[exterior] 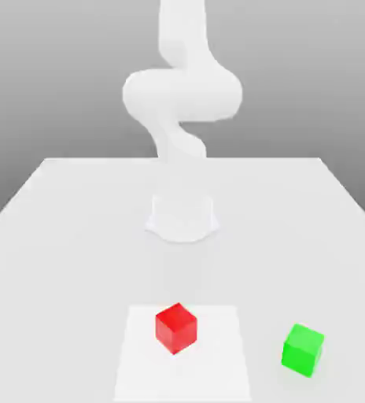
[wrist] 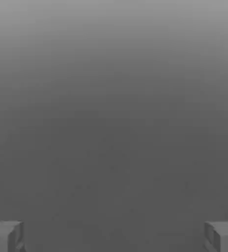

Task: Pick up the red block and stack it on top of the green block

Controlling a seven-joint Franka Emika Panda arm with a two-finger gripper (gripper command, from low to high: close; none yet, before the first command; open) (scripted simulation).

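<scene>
On the table (exterior: 60,236), red block (exterior: 175,327) lies apart from the wide-spread end effector (wrist: 114,236).

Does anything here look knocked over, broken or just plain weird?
Nothing stands out. The red block sits flat on the table, turned slightly askew, and the green block rests apart from it toward the exterior view's right. Both look undamaged.

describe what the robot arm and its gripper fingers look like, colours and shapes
The arm is plain white, built of smooth rounded segments, rising from a round white base; no cables or markings are visible. In the hand view, the gripper has two blocky grey fingers with paler, whitish top edges.
</scene>
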